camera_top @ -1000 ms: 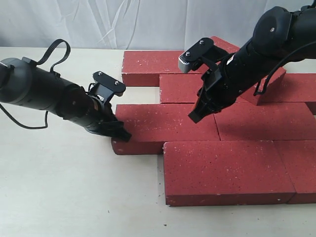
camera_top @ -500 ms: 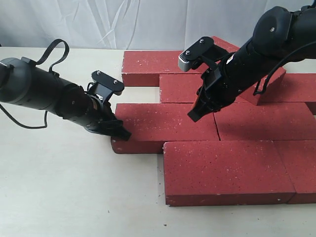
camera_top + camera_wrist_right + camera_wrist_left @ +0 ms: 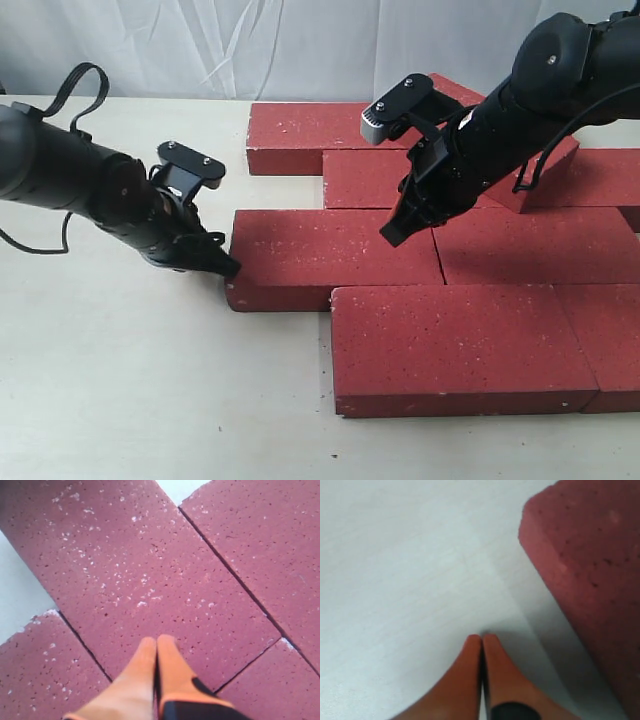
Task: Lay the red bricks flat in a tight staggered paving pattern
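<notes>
Bricks first: red bricks [image 3: 460, 345] lie flat on the pale bench [image 3: 130, 380] in staggered rows, seams mostly tight; include one brick askew at the back right, half hidden behind the right arm [image 3: 520, 120].

Left pincer [image 3: 228, 268]: clenched on nothing; points down at the bench just beside the left end of the middle-row brick [image 3: 330, 255]; stands apart from it in the wrist view, with bare bench between.

Right pincer [image 3: 392, 238]: clenched, empty; hangs over that same brick near the seam with its right-hand neighbour; the tips hang well clear of the surface.

Black cable [image 3: 85, 67]: loops above the left arm [image 3: 70, 180].

White curtain [image 3: 300, 45]: closes off the back, behind the far bricks.
</notes>
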You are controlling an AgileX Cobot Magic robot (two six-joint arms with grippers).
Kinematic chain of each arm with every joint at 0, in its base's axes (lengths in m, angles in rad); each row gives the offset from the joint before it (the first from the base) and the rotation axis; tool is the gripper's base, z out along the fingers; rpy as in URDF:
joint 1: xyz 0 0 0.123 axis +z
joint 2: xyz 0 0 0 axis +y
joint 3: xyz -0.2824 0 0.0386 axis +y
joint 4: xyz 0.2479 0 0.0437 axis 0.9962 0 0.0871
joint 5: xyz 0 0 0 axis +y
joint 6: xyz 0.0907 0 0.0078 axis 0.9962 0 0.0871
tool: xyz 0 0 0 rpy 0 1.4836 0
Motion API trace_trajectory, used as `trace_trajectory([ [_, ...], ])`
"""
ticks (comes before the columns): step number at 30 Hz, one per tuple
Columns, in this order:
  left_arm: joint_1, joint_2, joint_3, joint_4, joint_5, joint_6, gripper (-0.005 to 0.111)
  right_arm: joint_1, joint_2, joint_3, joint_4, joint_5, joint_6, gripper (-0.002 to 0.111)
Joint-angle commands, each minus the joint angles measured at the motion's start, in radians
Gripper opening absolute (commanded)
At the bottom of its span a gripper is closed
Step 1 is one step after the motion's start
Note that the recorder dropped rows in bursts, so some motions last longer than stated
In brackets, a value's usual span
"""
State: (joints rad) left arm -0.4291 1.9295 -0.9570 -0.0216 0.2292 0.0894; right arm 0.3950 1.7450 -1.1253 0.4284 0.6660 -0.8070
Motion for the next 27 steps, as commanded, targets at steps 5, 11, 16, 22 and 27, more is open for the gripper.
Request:
trace_trajectory([
  [5,0.008,-0.037,0.009,0.013,0.049,0.000,0.000,-0.005,-0.007,0.005,0.009,-0.022,-0.001,-0.001],
  [11,0.008,-0.176,0.011,0.022,0.106,0.000,0.000,-0.005,-0.009,0.005,0.026,-0.046,-0.040,-0.001],
  [16,0.008,-0.221,0.001,-0.037,-0.136,0.000,0.000,-0.006,-0.014,0.001,0.019,-0.274,0.021,-0.001],
  [22,0.009,-0.139,-0.261,-0.033,0.090,0.006,0.000,-0.065,-0.025,-0.030,0.041,-0.432,0.118,-0.001],
  [27,0.012,-0.037,-0.538,-0.009,0.329,0.069,0.000,-0.266,-0.027,-0.142,-0.026,-0.125,0.263,-0.001],
])
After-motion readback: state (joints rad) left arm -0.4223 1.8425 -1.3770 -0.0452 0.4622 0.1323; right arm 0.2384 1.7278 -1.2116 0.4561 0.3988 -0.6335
